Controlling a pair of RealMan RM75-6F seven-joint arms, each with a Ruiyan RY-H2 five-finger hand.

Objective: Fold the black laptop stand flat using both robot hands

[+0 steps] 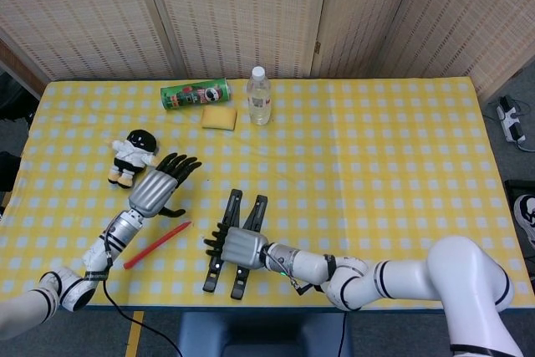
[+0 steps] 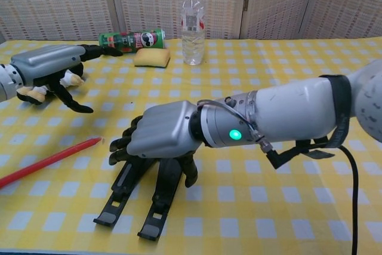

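Two stiff hinged bars on stand [image 1: 235, 242], likely light: squeeze together with right hand [image 1: 236, 246], empty, fingers spread; left hand [image 1: 155, 189] spread, idle.

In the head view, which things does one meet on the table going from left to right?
Doll → left hand → chips can → sponge → laptop stand → bottle. The red pen and right hand overlap others, so I leave them out.

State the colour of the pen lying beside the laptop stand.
The pen is red, clearest in the chest view.
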